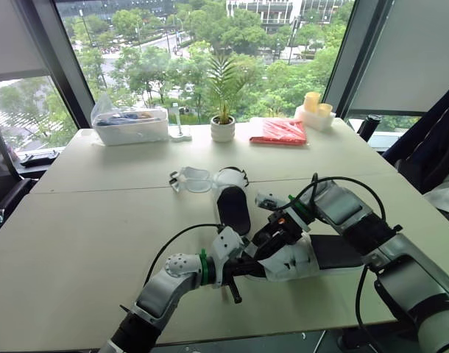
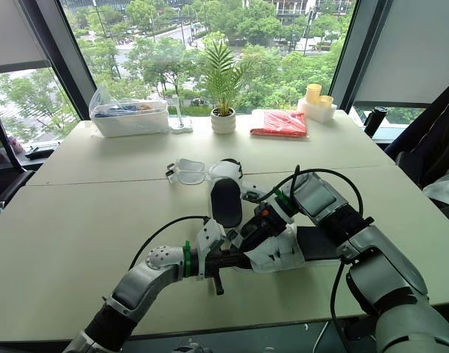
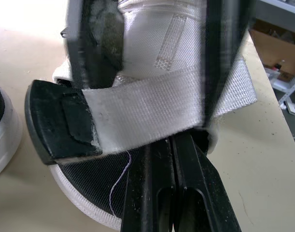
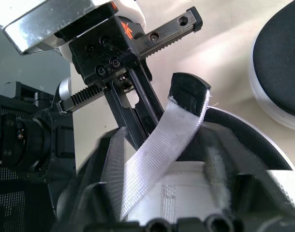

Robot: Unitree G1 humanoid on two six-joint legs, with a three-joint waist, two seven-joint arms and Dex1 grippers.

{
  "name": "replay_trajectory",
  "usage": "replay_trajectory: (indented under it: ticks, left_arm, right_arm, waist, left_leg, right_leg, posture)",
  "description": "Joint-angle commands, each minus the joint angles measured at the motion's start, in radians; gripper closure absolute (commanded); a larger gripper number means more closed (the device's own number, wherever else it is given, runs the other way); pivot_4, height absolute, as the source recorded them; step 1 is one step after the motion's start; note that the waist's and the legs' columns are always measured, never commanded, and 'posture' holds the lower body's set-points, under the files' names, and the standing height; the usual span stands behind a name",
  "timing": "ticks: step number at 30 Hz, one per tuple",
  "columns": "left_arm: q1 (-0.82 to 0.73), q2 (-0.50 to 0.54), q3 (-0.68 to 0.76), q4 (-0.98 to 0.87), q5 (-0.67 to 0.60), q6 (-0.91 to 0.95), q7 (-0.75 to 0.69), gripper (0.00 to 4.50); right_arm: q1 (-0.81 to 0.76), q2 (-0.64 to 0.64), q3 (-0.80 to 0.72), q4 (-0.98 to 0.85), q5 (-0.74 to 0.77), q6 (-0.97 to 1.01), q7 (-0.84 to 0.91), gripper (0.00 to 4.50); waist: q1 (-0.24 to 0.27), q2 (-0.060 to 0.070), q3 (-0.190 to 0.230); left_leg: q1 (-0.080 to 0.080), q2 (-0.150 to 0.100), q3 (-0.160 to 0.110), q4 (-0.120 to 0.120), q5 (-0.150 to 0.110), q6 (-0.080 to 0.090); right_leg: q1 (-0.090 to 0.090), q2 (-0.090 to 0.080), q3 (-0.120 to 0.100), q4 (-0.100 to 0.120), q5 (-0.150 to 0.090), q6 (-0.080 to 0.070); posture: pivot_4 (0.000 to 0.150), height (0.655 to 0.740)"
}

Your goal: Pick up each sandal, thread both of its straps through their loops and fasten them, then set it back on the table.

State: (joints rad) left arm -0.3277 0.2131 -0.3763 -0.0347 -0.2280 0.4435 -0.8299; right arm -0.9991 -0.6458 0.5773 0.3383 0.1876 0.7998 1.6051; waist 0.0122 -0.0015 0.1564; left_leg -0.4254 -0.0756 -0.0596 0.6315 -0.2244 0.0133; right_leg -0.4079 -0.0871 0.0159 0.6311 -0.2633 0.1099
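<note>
Left gripper [image 3: 174, 145]: fingers pressed together, tucked under the strap [image 3: 147, 108].
Right gripper [image 1: 278, 229]: partly open and closing, fingers on either side of the strap.
Other sandal [image 1: 232, 206]: just beyond both grippers.

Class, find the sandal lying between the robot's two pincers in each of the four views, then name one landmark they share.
Left eye view: sandal near the front edge of the table.
Right eye view: sandal in the same spot.
Left wrist view: sandal close up, white strap across its black sole.
Right wrist view: sandal close up, strap raised.
Shared landmark: the second sandal, beside it.
</note>
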Motion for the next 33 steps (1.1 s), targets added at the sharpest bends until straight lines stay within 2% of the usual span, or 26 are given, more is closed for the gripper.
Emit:
replay_trajectory:
  ticks: [1, 2, 13, 18, 25, 33]
  left_arm:
    - [0.023, 0.008, -0.031, 0.022, 0.015, 0.022, 0.0, 4.5]
    - [0.023, 0.008, -0.031, 0.021, 0.015, 0.023, -0.001, 4.5]
    - [0.025, 0.009, -0.033, 0.02, 0.012, 0.027, -0.005, 4.5]
    - [0.024, 0.012, -0.035, 0.02, 0.011, 0.027, -0.01, 4.5]
    - [0.01, 0.021, -0.046, 0.028, 0.012, 0.029, -0.039, 4.5]
    - [-0.001, 0.035, -0.061, 0.029, 0.013, 0.038, -0.081, 4.5]
  right_arm:
    - [-0.01, 0.006, -0.011, -0.018, 0.003, -0.002, 0.009, 4.2]
    - [-0.013, 0.007, -0.017, -0.016, 0.003, -0.002, 0.009, 4.44]
    - [-0.032, -0.082, -0.172, -0.149, 0.122, 0.167, -0.006, 4.44]
    - [0.003, -0.115, -0.259, -0.202, 0.167, 0.22, -0.078, 4.44]
    - [0.045, -0.112, -0.314, -0.146, 0.166, 0.193, -0.177, 4.44]
    - [0.01, -0.089, -0.317, 0.049, 0.123, 0.094, -0.226, 4.44]
  waist:
    - [0.0, 0.0, 0.0]
    - [0.0, 0.0, 0.0]
    - [0.0, 0.0, 0.0]
    - [0.001, 0.0, 0.0]
    - [0.0, 0.0, 0.0]
    - [0.0, 0.0, 0.0]
  left_leg:
    - [0.0, 0.0, 0.0, 0.0, 0.0, 0.0]
    - [0.0, 0.0, 0.0, 0.0, 0.0, 0.0]
    - [0.0, 0.0, 0.0, 0.0, 0.0, 0.0]
    - [0.0, 0.0, 0.0, 0.0, 0.0, 0.0]
    - [0.0, 0.0, 0.0, 0.0, 0.0, 0.0]
    - [0.0, 0.0, 0.0, 0.0, 0.0, 0.0]
  right_leg:
    - [0.0, 0.0, 0.0, 0.0, 0.0, 0.0]
    - [0.0, 0.0, 0.0, 0.0, 0.0, 0.0]
    - [0.0, 0.0, 0.0, 0.0, 0.0, 0.0]
    - [0.0, 0.0, 0.0, 0.0, 0.0, 0.0]
    - [0.0, 0.0, 0.0, 0.0, 0.0, 0.0]
    - [0.0, 0.0, 0.0, 0.0, 0.0, 0.0]
  posture:
    - [0.15, 0.74]
    - [0.15, 0.74]
    - [0.15, 0.74]
    - [0.15, 0.74]
    - [0.15, 0.74]
    - [0.15, 0.74]
